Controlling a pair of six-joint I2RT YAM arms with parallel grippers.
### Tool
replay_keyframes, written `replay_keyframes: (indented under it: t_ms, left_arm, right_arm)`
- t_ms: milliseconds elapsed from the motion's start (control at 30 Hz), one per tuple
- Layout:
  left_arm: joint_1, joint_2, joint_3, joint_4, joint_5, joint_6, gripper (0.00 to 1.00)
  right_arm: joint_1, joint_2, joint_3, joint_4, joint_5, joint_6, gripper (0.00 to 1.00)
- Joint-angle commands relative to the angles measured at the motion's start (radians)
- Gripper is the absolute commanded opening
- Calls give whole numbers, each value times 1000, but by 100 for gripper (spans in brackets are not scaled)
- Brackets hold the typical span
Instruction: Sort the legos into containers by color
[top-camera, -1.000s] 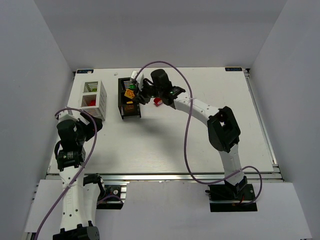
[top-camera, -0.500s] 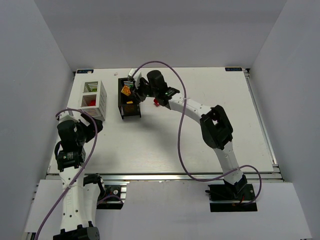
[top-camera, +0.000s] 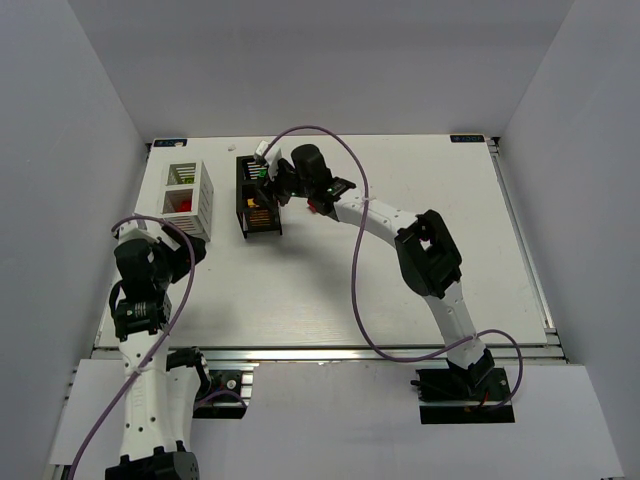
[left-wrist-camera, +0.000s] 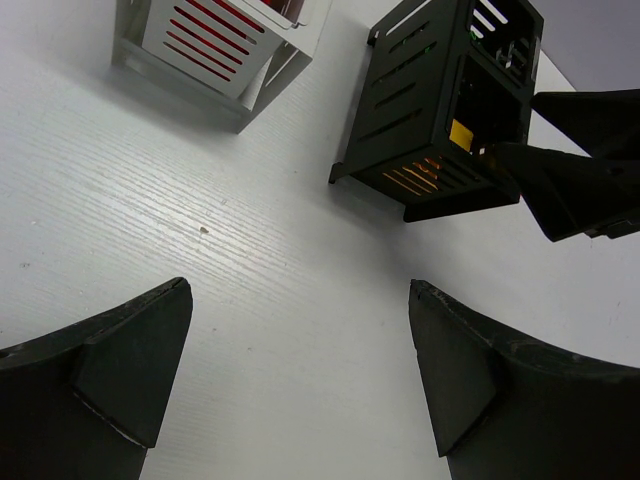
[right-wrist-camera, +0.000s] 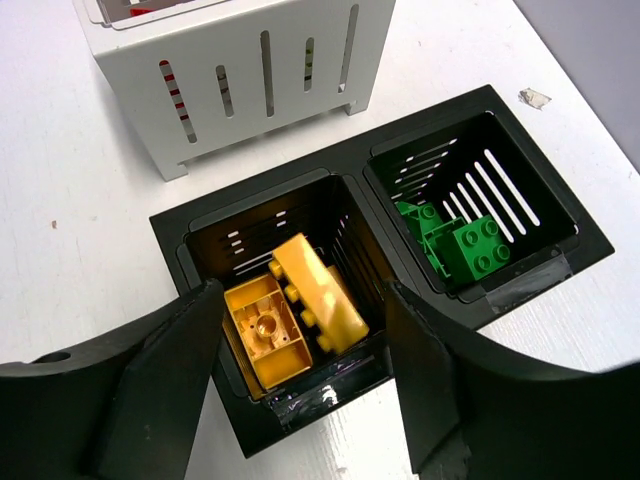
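The black container (top-camera: 243, 215) stands mid-table with the white container (top-camera: 203, 195) to its left. My right gripper (top-camera: 268, 186) hovers open over the black container. In the right wrist view the open right gripper (right-wrist-camera: 300, 295) straddles the near compartment of the black container (right-wrist-camera: 170, 235), where two orange-yellow legos (right-wrist-camera: 310, 290) lie loose. Dark green legos (right-wrist-camera: 460, 245) lie in the other compartment. A red lego (top-camera: 314, 207) lies on the table under the right arm. My left gripper (left-wrist-camera: 297, 290) is open and empty, over bare table.
The white container (right-wrist-camera: 250, 80) shows red through its slats. In the left wrist view the white container (left-wrist-camera: 210, 40) and the black container (left-wrist-camera: 400, 110) stand ahead, with the right gripper's fingers (left-wrist-camera: 570, 170) at the black one. A purple cable loops above the right arm.
My right gripper moved left over the black container with an orange-yellow lego, then opened; the lego now lies in the near compartment. The left arm has not moved.
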Motion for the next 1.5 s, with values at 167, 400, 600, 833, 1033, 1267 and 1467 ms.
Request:
replay_keyframes:
  t_ms: [167, 400, 600, 833, 1033, 1267, 1467]
  left_arm:
    - [5, 20, 24, 24, 4, 11, 98]
    - [5, 54, 16, 59, 30, -9, 85]
    - [5, 90, 4, 114, 130, -16, 64]
    - [5, 95, -6, 139, 173, -18, 83]
    - [5, 83, 1, 110, 161, -13, 84]
    - [5, 54, 1, 61, 146, 3, 85]
    - [5, 46, -19, 72, 144, 0, 86]
  right_arm:
    - [2, -133, -17, 65, 37, -58, 90]
    - [-126, -241, -79, -48, -294, -111, 77]
    - [-227, -218, -111, -337, -475, -534, 65]
    - [-256, -135, -111, -491, -362, -1115, 86]
    - [-258, 64, 162, -585, -327, -1197, 86]
    - [-256, 181, 267, -702, -274, -1336, 83]
    - [-258, 180, 222, -724, -230, -1375, 80]
